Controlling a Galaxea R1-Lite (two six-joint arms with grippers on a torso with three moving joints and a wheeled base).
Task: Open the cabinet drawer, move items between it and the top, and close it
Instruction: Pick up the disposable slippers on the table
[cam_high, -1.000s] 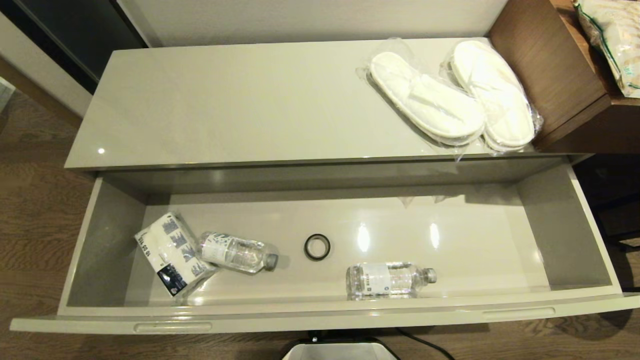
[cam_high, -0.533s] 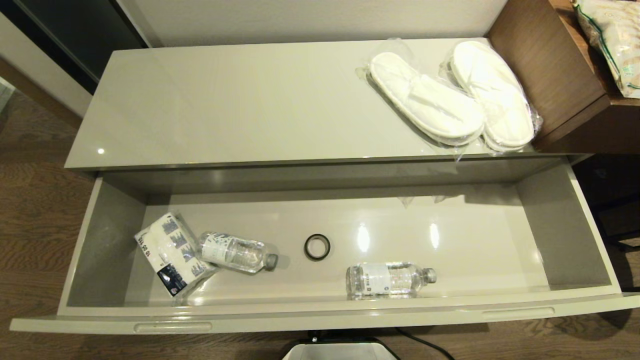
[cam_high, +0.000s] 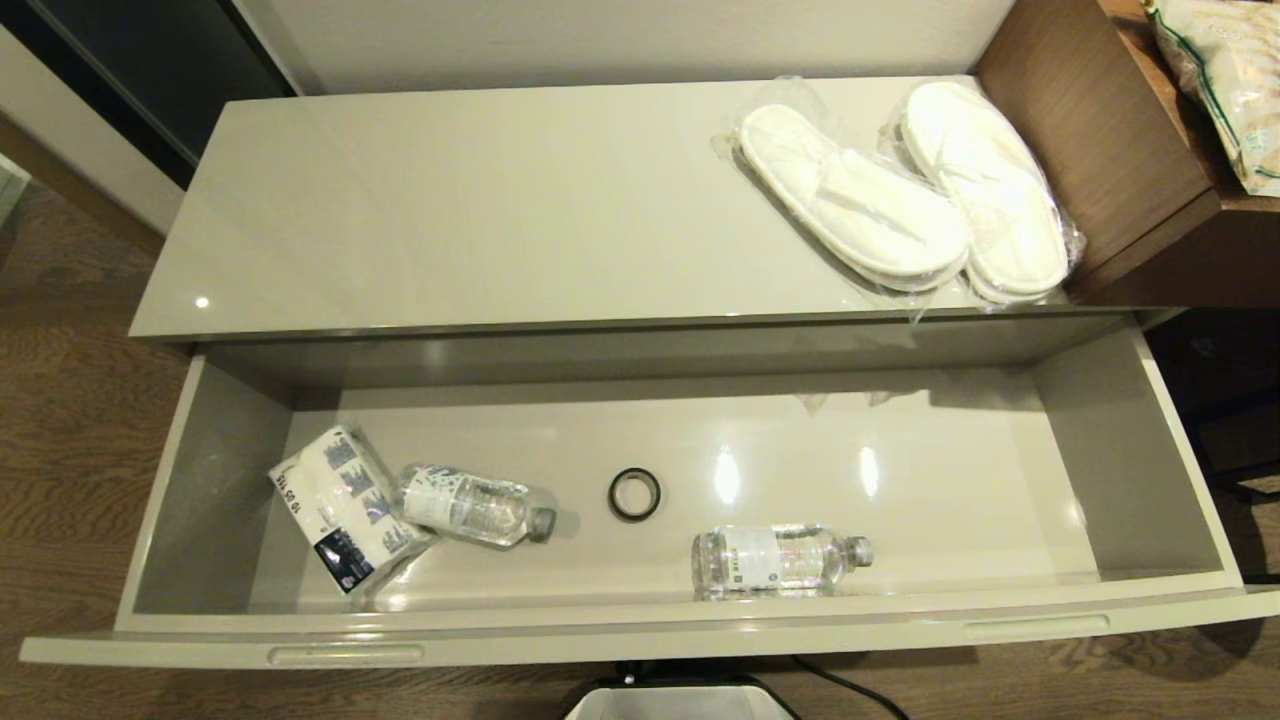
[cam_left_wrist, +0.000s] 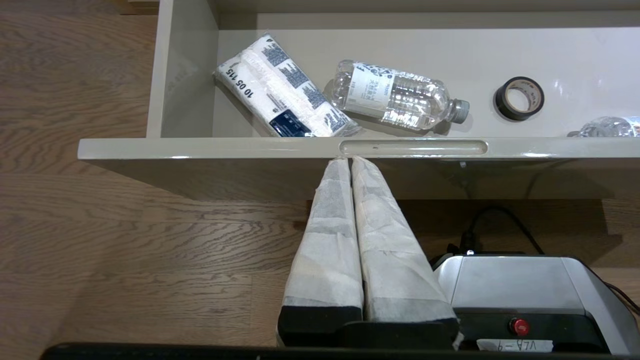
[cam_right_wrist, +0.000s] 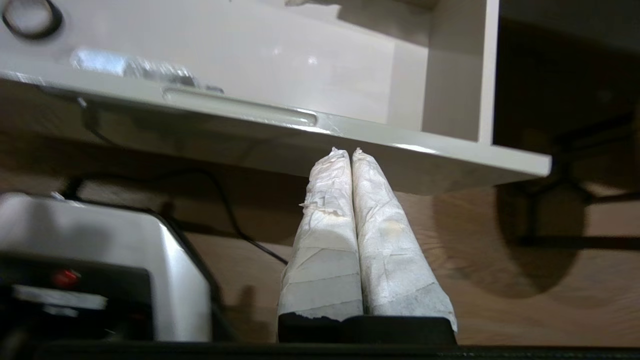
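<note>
The cabinet drawer stands pulled fully out, its front panel nearest me with two oblong slots in the rim. Two bagged white slippers lie side by side at the right end of the cream-white top. Neither gripper shows in the head view. My left gripper is shut and empty, its tips just below the drawer front near the left slot. In front of and below the drawer front's right part, my right gripper is also shut and empty.
Inside the drawer lie a blue-printed tissue pack, two clear water bottles and a black tape roll. A brown wood-grain desk adjoins the top on the right. My base stands on the wood floor.
</note>
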